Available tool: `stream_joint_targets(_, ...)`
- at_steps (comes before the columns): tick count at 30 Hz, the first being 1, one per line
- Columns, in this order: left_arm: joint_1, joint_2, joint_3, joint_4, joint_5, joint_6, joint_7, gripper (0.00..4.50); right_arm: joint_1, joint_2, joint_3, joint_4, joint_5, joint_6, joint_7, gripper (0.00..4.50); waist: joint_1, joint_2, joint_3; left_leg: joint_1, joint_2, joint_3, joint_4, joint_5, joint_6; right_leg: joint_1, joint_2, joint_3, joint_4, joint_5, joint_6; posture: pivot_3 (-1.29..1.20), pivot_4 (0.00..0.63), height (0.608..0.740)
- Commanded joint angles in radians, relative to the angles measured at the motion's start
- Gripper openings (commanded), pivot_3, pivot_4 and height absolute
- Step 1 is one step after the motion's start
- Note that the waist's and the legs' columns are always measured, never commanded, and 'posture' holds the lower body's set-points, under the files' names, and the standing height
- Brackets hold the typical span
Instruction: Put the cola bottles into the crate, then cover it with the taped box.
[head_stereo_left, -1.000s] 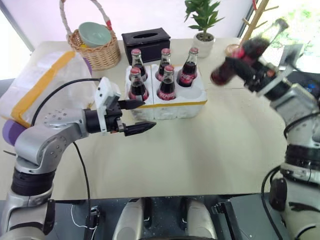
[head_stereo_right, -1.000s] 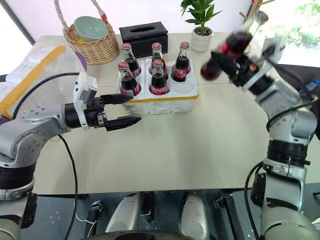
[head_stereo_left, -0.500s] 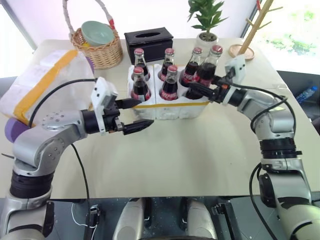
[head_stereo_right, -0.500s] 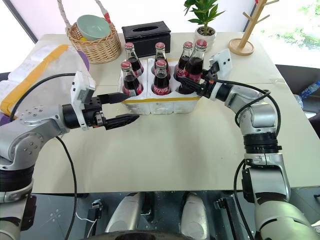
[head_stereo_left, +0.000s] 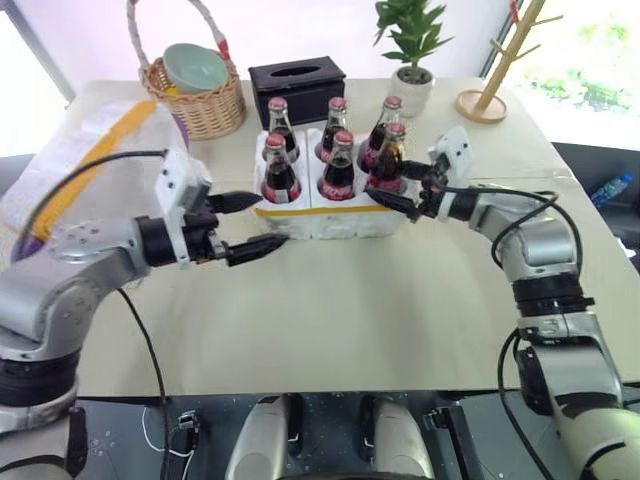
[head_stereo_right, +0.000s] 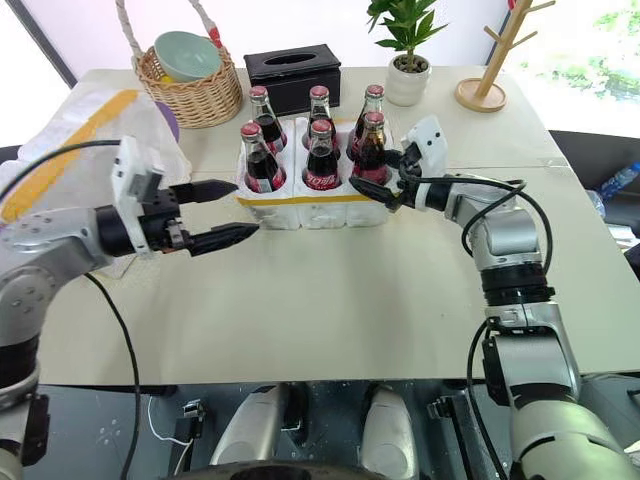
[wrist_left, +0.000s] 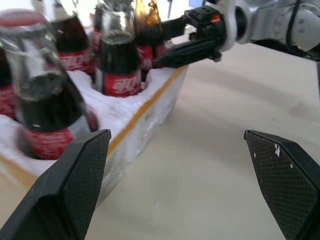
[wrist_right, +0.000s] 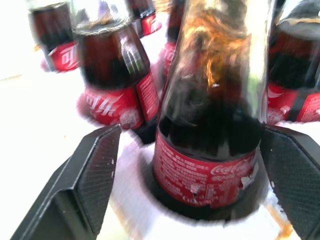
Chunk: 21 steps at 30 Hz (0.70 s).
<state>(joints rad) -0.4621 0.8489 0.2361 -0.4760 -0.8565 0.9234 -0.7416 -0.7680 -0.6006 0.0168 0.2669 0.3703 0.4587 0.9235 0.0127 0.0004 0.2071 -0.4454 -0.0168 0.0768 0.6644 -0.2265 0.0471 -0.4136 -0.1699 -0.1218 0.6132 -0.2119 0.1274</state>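
while your right claw (head_stereo_right: 383, 175) stands at the crate's (head_stereo_right: 320, 208) right front corner, its two black fingers are spread to either side of the front right cola bottle (head_stereo_right: 371, 150), and the right wrist view shows a gap between each pad and the glass. that bottle sits upright in its well, so all six cola bottles stand in the crate, three in the back row and three in front. your left claw (head_stereo_right: 226, 211) hovers just off the crate's left front corner, fingers spread wide, pinching nothing, pointing across the crate's front wall. the taped box (head_stereo_left: 75, 160) lies at the left edge of the surface (head_stereo_right: 350, 290), partly behind your left arm, well apart from the crate. behind the crate you have a wicker basket (head_stereo_right: 185, 95) holding a pale green bowl (head_stereo_right: 186, 54), a black tissue box (head_stereo_right: 291, 66) and a small potted plant (head_stereo_right: 405, 50).
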Motion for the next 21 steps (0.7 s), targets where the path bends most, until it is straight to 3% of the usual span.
stream_joint_targets(1, -0.032, 0.150, 0.179, -0.051, -0.106, 0.114, 0.007, 4.50, -0.013, -0.132, -0.071, -0.139, 0.085, 0.044, 0.161, 4.40, -0.003, 0.000, 0.000, 0.000, 0.000, 0.000, 0.000, 0.000, 0.000, 0.000, 0.000, 0.000, 0.000, 0.000, 0.000, 0.00, 0.150, 0.736)
stream_joint_targets(4, -0.053, 0.306, 0.328, -0.021, -0.204, 0.256, 0.016, 4.50, -0.035, -0.239, -0.120, -0.177, 0.171, 0.091, 0.299, 4.40, -0.005, 0.000, 0.001, -0.003, 0.001, 0.002, -0.001, 0.000, 0.000, -0.005, 0.001, 0.002, 0.000, 0.000, 0.000, 0.00, 0.150, 0.736)
stream_joint_targets(7, -0.031, 0.569, 0.536, 0.046, -0.213, 0.546, -0.069, 4.50, -0.113, -0.317, -0.134, -0.100, 0.201, 0.111, 0.414, 4.40, -0.017, -0.001, 0.001, -0.004, 0.002, 0.002, -0.001, 0.000, -0.001, -0.007, 0.003, 0.002, 0.000, 0.000, 0.000, 0.00, 0.150, 0.736)
stream_joint_targets(9, 0.086, 0.689, 0.679, 0.073, -0.150, 0.664, -0.151, 4.50, -0.146, -0.341, -0.121, -0.054, 0.193, 0.104, 0.468, 4.40, -0.029, -0.002, 0.002, -0.005, 0.003, 0.004, -0.001, -0.001, -0.001, -0.008, 0.003, 0.003, 0.000, -0.001, 0.000, 0.00, 0.150, 0.736)
stream_joint_targets(10, 0.243, 0.713, 0.807, 0.068, -0.062, 0.686, -0.225, 4.50, -0.163, -0.347, -0.114, -0.027, 0.180, 0.072, 0.499, 4.40, -0.033, -0.001, 0.001, -0.004, 0.003, 0.005, -0.002, -0.001, -0.002, -0.008, 0.003, 0.004, -0.001, -0.001, 0.002, 0.00, 0.150, 0.736)
stream_joint_targets(13, 0.665, 0.679, 1.135, 0.010, 0.151, 0.691, -0.406, 4.50, -0.201, -0.344, -0.102, 0.022, 0.155, 0.021, 0.544, 4.40, -0.034, 0.003, 0.001, 0.003, 0.003, 0.009, -0.007, -0.003, -0.005, -0.007, 0.003, 0.007, -0.001, -0.002, 0.000, 0.00, 0.150, 0.736)
stream_joint_targets(16, 1.212, 0.486, 1.425, -0.022, 0.441, 0.509, -0.605, 4.50, -0.249, -0.321, -0.087, 0.059, 0.153, 0.012, 0.579, 4.40, -0.048, 0.002, 0.001, 0.001, 0.008, 0.013, -0.012, 0.001, -0.012, -0.014, 0.005, 0.007, 0.000, -0.001, -0.005, 0.00, 0.150, 0.736)
stream_joint_targets(18, 1.383, 0.406, 1.459, 0.001, 0.508, 0.393, -0.657, 4.50, -0.267, -0.296, -0.080, 0.072, 0.150, -0.002, 0.583, 4.40, -0.058, -0.001, 0.001, 0.001, 0.010, 0.017, -0.017, 0.002, -0.013, -0.018, 0.005, 0.008, -0.001, -0.002, -0.008, 0.00, 0.150, 0.736)
stream_joint_targets(21, 1.405, 0.403, 1.371, 0.071, 0.542, 0.330, -0.637, 4.50, -0.265, -0.279, -0.079, 0.057, 0.151, -0.001, 0.577, 4.40, -0.043, 0.000, 0.000, 0.002, 0.013, 0.015, -0.016, -0.001, -0.017, -0.021, 0.007, 0.005, -0.001, -0.006, -0.014, 0.00, 0.150, 0.736)
